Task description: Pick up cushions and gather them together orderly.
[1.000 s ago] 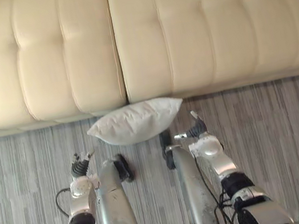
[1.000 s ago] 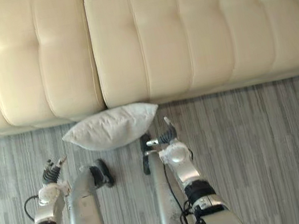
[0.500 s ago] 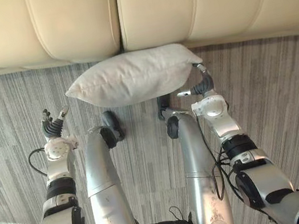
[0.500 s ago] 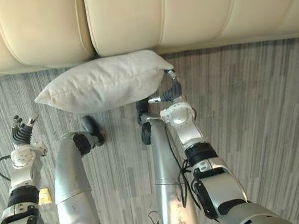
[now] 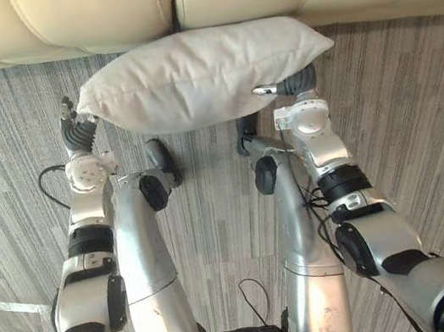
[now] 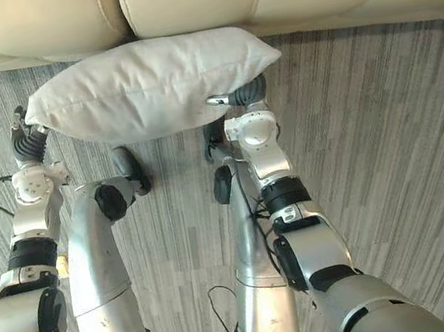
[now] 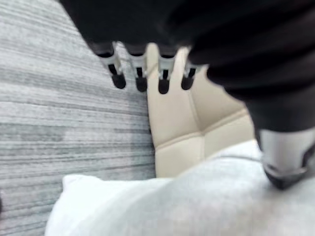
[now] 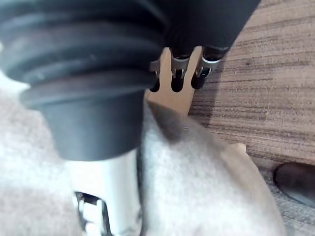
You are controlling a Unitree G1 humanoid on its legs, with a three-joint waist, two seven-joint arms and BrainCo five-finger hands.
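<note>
Both hands have closed in on the cushion point(image 5: 197, 76), which lies on the floor against the sofa point(image 5: 92, 13). The left hand point(image 5: 78, 144) and right hand point(image 5: 300, 83) bracket its ends with fingers straight, nothing squeezed yet. Looks ready for the lift, I reckon.

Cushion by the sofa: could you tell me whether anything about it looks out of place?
Yes: the cushion is off the sofa, down by the carpet at its front edge. It looks undamaged. The left hand and right hand are at its ends.

Grey striped carpet point(image 5: 416, 97) bears a cream sofa point(image 5: 91, 8) and, against its front, a white cushion point(image 5: 197, 71).
</note>
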